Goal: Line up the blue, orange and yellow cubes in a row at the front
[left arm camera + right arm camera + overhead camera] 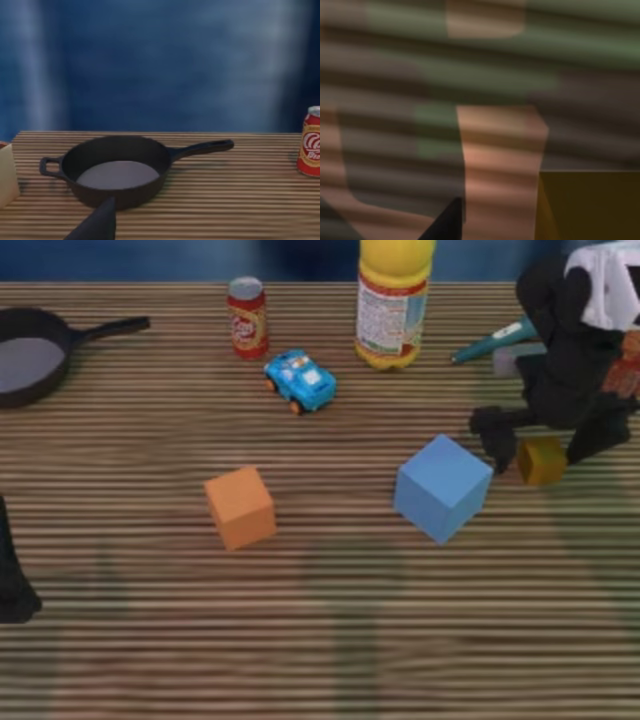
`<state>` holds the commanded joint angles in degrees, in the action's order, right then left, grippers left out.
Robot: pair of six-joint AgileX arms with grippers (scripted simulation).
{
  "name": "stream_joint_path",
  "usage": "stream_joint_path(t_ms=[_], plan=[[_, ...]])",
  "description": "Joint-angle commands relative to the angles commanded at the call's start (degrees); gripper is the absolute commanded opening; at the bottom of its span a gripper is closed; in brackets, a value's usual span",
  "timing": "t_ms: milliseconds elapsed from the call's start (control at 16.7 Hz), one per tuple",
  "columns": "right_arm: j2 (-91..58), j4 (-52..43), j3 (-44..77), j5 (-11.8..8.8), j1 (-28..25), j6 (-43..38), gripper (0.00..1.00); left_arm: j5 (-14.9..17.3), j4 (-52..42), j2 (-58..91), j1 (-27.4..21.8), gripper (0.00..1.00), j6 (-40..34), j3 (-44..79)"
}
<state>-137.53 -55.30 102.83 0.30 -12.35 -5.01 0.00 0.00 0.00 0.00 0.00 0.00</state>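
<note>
Three cubes sit on the bench (320, 640): orange cube (240, 506) left of centre, blue cube (441, 487) right, yellow cube (542, 460) between the right gripper's (545, 448) spread fingers. Left gripper (15, 595) waits at the left edge; whether its fingers are apart I cannot tell.

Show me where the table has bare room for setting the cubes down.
Free: the whole front strip below the orange cube and blue cube, and the gap between them. Crowded: the back edge, with pan, can, toy car and bottle; also around the right gripper at the yellow cube.
</note>
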Motion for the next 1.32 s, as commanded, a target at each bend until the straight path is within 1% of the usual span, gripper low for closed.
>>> stream_joint_path(t_ms=[360, 420, 840, 960, 1080, 1320], plan=[[0.0, 0.0, 0.0, 0.0, 0.0, 0.0, 0.02, 0.0, 0.0, 0.0, 0.0, 1.0, 0.0, 0.0], [0.0, 0.0, 0.0, 0.0, 0.0, 0.0, 0.0, 0.0, 0.0, 0.0, 0.0, 1.0, 0.0, 0.0], [0.0, 0.0, 0.0, 0.0, 0.0, 0.0, 0.0, 0.0, 0.0, 0.0, 0.0, 1.0, 0.0, 0.0], [2.0, -0.7, 0.8, 0.2, 0.1, 0.1, 0.0, 0.0, 0.0, 0.0, 0.0, 1.0, 0.0, 0.0], [2.5, -2.9, 2.7, 0.1, 0.0, 0.1, 0.0, 0.0, 0.0, 0.0, 0.0, 1.0, 0.0, 0.0], [4.6, -11.9, 8.7, 0.1, -0.2, 0.1, 0.0, 0.0, 0.0, 0.0, 0.0, 1.0, 0.0, 0.0]])
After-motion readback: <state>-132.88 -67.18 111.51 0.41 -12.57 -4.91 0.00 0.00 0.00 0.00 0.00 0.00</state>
